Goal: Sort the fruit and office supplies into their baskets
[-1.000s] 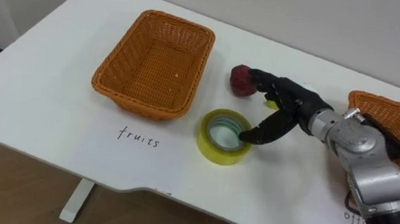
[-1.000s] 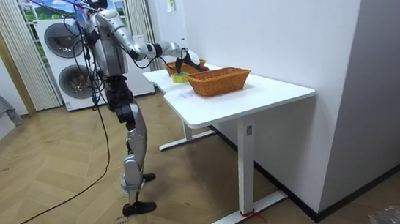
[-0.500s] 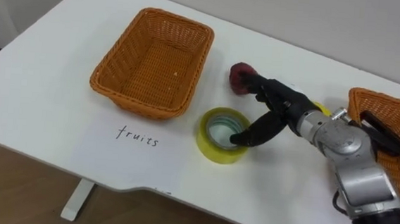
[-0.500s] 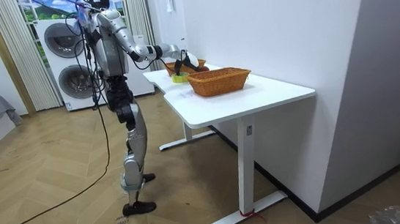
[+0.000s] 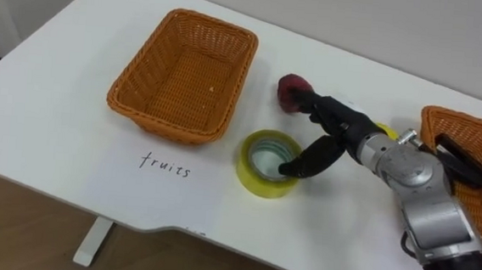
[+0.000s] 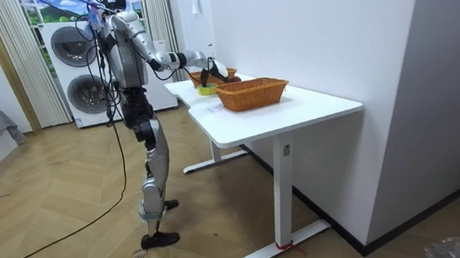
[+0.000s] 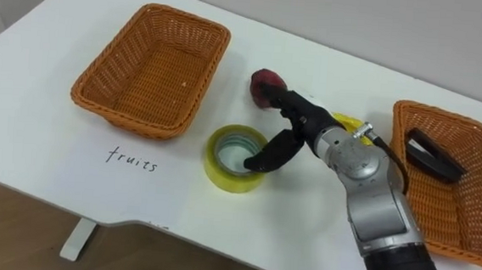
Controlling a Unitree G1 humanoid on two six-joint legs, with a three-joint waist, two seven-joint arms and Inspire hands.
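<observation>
one black tool (image 7: 431,154) lies in the right-edge basket (image 7: 461,214); the fruit basket (image 5: 181,75) is empty; red fruit (image 5: 288,91) and tape (image 5: 266,162) wait in the middle of the table (image 5: 55,113), beneath the wide-spread, empty right hand (image 5: 348,130).

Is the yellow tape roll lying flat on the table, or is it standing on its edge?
Lying flat: the yellow tape roll shows its hole facing upward and rests on the white table.
</observation>
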